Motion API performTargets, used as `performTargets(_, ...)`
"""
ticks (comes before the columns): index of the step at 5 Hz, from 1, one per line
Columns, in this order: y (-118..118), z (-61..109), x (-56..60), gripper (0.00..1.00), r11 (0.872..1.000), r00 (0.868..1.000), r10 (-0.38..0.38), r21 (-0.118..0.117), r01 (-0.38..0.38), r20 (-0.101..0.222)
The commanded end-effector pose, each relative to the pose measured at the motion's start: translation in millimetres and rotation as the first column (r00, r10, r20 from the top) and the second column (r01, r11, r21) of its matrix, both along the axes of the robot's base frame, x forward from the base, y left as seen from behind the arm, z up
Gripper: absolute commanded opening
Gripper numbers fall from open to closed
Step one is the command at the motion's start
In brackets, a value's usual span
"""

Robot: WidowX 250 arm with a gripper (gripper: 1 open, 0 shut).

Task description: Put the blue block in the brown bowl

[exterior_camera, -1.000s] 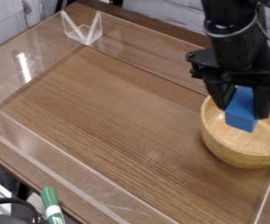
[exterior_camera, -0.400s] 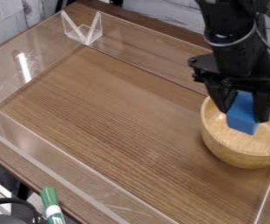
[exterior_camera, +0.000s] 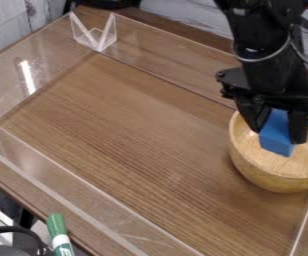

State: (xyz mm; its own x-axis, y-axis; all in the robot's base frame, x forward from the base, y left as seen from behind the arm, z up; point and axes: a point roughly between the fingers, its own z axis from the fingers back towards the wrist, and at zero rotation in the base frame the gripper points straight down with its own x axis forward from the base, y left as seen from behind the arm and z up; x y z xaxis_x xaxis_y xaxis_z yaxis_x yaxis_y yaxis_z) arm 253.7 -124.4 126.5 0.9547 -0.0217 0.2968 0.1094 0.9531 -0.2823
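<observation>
A wide wooden tabletop (exterior_camera: 130, 120) with straight grain fills most of the view, and a low clear plastic wall (exterior_camera: 37, 70) runs around it, catching glare along the left and far edges. At the far left corner of that wall a clear triangular brace (exterior_camera: 93, 32) stands upright. At the bottom left, outside the wall, lies a marker (exterior_camera: 59, 235) with a green body and a white band, next to some dark cables. The middle of the table carries nothing that blocks the way between these things and the right side. There, near the right edge, sits the brown bowl (exterior_camera: 270, 172), round, light wood, thick-rimmed, its right part cut off by the frame. The black robot arm (exterior_camera: 257, 35) comes down from the top right and leans steeply downward over the bowl, its wrist housing spreading wide just above the rim. The gripper (exterior_camera: 282, 128) points down into the bowl's opening with its two dark fingers (exterior_camera: 264, 115) clamped tight on the blue block (exterior_camera: 278, 134), one on each side. The block hangs tilted, its lower end down inside the bowl's rim; whether it touches the bowl's floor cannot be told from this angle.
</observation>
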Motion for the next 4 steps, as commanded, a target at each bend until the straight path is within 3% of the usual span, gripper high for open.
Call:
performTargets(1,0.4,4.3,7.7,0.0,1.0,0.999,0.01,-0.016,-0.009,0.041)
performTargets(4,0.7,-12.5,22.8,0.0,1.0,0.998,0.005,-0.016,-0.004,0.061)
